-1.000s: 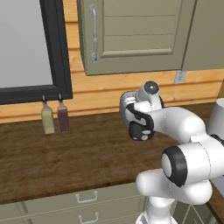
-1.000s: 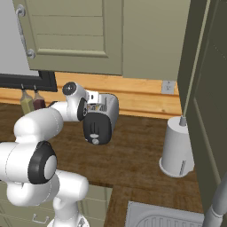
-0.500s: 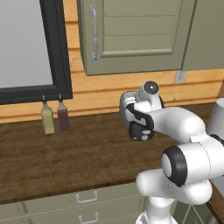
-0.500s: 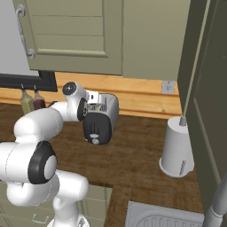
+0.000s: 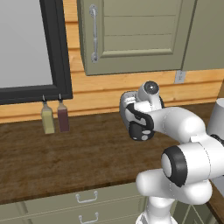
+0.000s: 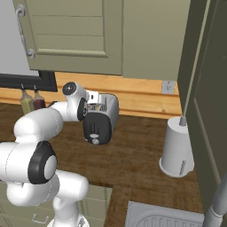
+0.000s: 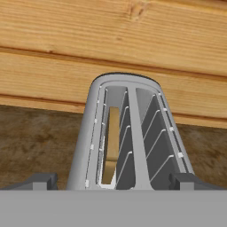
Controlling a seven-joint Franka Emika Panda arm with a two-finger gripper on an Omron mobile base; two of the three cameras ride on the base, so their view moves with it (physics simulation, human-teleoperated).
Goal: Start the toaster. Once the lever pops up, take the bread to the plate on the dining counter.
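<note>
Keep the tool [image 7: 113, 181], spread wide, centred over the toaster [image 7: 128, 133] and lower it squarely astride the bread [image 7: 112, 142].

Your two base views looked forward and down from behind arm, left and right, sharing toaster [image 5: 131, 114] [image 6: 101, 119] on bench [image 5: 65, 157] [image 6: 137, 159]. Your hand view sat close above toaster [image 7: 128, 137] slots, facing wood wall [image 7: 111, 40].

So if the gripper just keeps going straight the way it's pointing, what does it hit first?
Most likely the toaster: the gripper looks straight along its slotted top, fingertips spread either side. The bread sits in one slot. Depth is hard to judge.
</note>
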